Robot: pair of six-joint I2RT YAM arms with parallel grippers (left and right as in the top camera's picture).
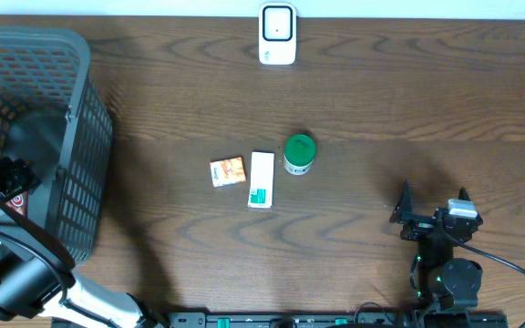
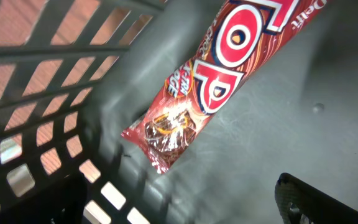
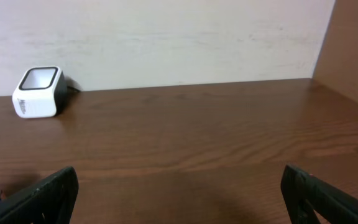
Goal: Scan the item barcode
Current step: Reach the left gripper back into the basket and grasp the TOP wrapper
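A red snack wrapper (image 2: 229,74) lies on the grey floor of the basket (image 2: 55,74), seen close in the left wrist view. My left gripper (image 2: 179,205) hangs inside the basket just short of the wrapper, open, with nothing between its fingers. From overhead, a bit of red wrapper (image 1: 18,199) shows beside the left arm inside the dark basket (image 1: 80,64). The white barcode scanner (image 1: 277,35) stands at the far edge of the table, also visible as scanner (image 3: 39,92). My right gripper (image 1: 434,196) rests open and empty at the near right.
Mid-table lie an orange box (image 1: 228,170), a white box (image 1: 261,179) with a green label, and a green-lidded jar (image 1: 299,154). The basket fills the left side of the table. A pale wall (image 3: 166,37) stands behind the scanner.
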